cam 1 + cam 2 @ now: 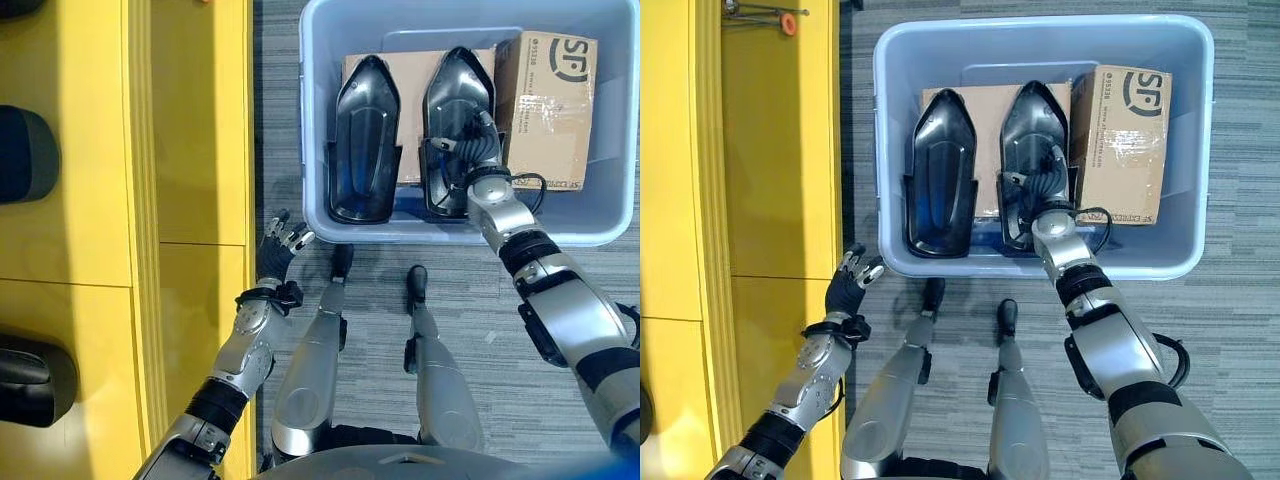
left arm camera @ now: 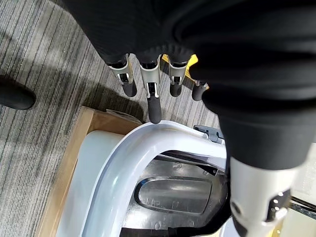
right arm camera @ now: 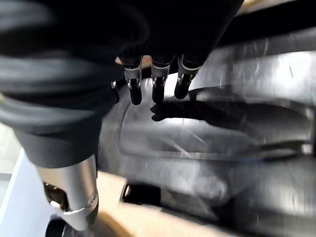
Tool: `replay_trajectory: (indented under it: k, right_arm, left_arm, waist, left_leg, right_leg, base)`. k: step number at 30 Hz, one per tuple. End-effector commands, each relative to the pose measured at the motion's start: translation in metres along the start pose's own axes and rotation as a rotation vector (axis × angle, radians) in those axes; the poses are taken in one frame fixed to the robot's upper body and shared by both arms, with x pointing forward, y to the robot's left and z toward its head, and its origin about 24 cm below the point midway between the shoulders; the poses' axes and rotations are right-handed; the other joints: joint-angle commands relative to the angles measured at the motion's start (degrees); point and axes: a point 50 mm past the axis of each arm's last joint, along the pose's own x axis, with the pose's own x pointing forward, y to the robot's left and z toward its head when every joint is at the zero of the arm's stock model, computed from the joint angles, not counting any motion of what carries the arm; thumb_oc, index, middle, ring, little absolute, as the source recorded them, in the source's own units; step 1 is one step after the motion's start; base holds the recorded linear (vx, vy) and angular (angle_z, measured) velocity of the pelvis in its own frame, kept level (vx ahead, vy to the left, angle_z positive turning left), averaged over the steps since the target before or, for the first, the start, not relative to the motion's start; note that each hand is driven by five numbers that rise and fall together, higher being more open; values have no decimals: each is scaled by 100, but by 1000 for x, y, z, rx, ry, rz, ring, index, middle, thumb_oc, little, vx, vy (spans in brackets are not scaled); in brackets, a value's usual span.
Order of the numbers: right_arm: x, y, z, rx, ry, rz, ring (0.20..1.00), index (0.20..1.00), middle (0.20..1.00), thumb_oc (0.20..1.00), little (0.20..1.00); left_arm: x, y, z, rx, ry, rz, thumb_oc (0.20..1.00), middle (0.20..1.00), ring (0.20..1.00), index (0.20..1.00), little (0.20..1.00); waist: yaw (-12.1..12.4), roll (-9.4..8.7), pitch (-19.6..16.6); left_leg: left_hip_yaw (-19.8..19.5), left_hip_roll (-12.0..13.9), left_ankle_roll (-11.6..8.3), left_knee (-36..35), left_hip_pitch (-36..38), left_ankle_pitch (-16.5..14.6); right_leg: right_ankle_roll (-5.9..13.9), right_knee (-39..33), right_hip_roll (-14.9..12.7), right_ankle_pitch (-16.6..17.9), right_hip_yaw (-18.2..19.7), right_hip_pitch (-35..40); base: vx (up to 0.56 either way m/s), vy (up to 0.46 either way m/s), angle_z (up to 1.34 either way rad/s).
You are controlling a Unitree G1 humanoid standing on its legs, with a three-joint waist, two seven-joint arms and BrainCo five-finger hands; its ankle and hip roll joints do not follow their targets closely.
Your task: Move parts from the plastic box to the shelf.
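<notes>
Plastic box (image 1: 890,150): pale blue-grey, rectangular, open-topped, standing on grey striped carpet (image 1: 1240,330) at 12 o'clock of the scene.

Contents, listed from 9 o'clock to 3 o'clock:
- Left black part (image 1: 940,170): glossy moulded shell, pointed end toward 12 o'clock, lying flat in the box.
- Right black part (image 1: 1035,140): same shape, just beside the first, pointed end also toward 12 o'clock.
- Flat cardboard sheet (image 1: 985,110): under both parts, showing between them.
- Cardboard carton (image 1: 1125,140): taped, at the 3 o'clock side of the box, just beside the right black part.

Right hand (image 1: 462,135): reaching into the box from 5 o'clock, over the wide end of the right black part. In the right wrist view the fingers (image 3: 158,86) hang fairly straight and loosely spread just above the glossy surface, with the thumb apart at the side; nothing is grasped. Whether the tips touch the shell cannot be told.

Left hand (image 1: 850,280): outside the box, near its 7 o'clock corner, beside the shelf. Fingers (image 2: 153,96) straight and relaxed, holding nothing.

Shelf (image 1: 770,200): yellow, running along the 9 o'clock side of the scene. In the left eye view, dark rounded items (image 1: 25,150) sit at its far 9 o'clock edge; what they are cannot be told.
</notes>
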Motion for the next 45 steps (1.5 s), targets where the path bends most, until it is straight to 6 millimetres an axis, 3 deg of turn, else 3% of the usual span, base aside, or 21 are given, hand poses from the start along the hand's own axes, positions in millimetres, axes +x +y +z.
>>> replay_trajectory:
  k: [1, 8, 13, 18, 22, 25, 31, 37, 45]
  right_arm:
    - [3, 7, 19, 16, -58, 36, 1000, 1000, 1000, 1000, 1000]
    - [-4, 27, 15, 57, -38, 96, 1000, 1000, 1000, 1000, 1000]
    - [-10, 38, 16, 176, -38, 121, 1000, 1000, 1000, 1000, 1000]
    - [-18, 46, 29, 264, -94, 156, 1000, 1000, 1000, 1000, 1000]
    - [-31, 51, 52, 387, -209, 195, 1000, 1000, 1000, 1000, 1000]
    - [-55, 41, 82, 458, -418, 198, 1000, 1000, 1000, 1000, 1000]
    - [-92, 19, 105, 478, -671, 157, 1000, 1000, 1000, 1000, 1000]
    - [-110, 8, 100, 451, -742, 93, 1000, 1000, 1000, 1000, 1000]
    - [-108, -2, 87, 410, -704, 1, 1000, 1000, 1000, 1000, 1000]
  left_arm:
    - [2, -10, 6, -17, -41, -41, 1000, 1000, 1000, 1000, 1000]
    - [5, -14, 6, -15, -40, -49, 1000, 1000, 1000, 1000, 1000]
    - [6, -15, 6, -26, -35, -39, 1000, 1000, 1000, 1000, 1000]
    - [6, -14, 5, -31, -29, -26, 1000, 1000, 1000, 1000, 1000]
    - [7, -12, 6, -41, -32, -6, 1000, 1000, 1000, 1000, 1000]
    - [6, -8, 6, -48, -32, 32, 1000, 1000, 1000, 1000, 1000]
    - [3, -3, 8, -33, -47, 66, 1000, 1000, 1000, 1000, 1000]
    - [-2, -1, 6, -27, -44, 78, 1000, 1000, 1000, 1000, 1000]
    - [-4, 1, 6, -21, -54, 87, 1000, 1000, 1000, 1000, 1000]
  waist:
    - [83, -22, -93]
    - [123, -46, -122]
    - [150, -75, -135]
    - [112, -120, -143]
    - [23, -198, -139]
    - [-126, -291, -161]
    - [-313, -372, -193]
    - [-436, -410, -208]
    - [-507, -420, -223]
  left_leg:
    - [-169, 134, -123, 96, -69, -365]
    - [-242, 120, -114, 97, -67, -379]
    - [-284, 130, -118, 94, -60, -385]
    - [-281, 134, -115, 93, -40, -402]
    - [-271, 155, -125, 79, -9, -415]
    - [-229, 186, -127, 62, 24, -437]
    - [-148, 228, -133, 49, 50, -474]
    - [-97, 263, -129, 46, 63, -495]
    - [-67, 272, -130, 40, 39, -493]
  right_leg:
    - [186, 232, -456, -217, -132, -148]
    - [186, 213, -474, -238, -205, -94]
    - [182, 186, -474, -257, -235, -40]
    - [180, 182, -477, -268, -229, -33]
    - [173, 169, -468, -274, -203, -22]
    - [172, 178, -454, -290, -182, -30]
    - [184, 170, -440, -297, -150, -46]
    - [194, 182, -433, -298, -117, -80]
    - [205, 173, -424, -289, -85, -121]
  base:
    - [8, -4, 4]
    - [7, 0, 8]
    - [0, 0, 0]
    - [0, 0, 0]
    - [0, 0, 0]
    - [0, 0, 0]
    - [0, 0, 0]
    - [0, 0, -1]
    - [0, 0, 0]
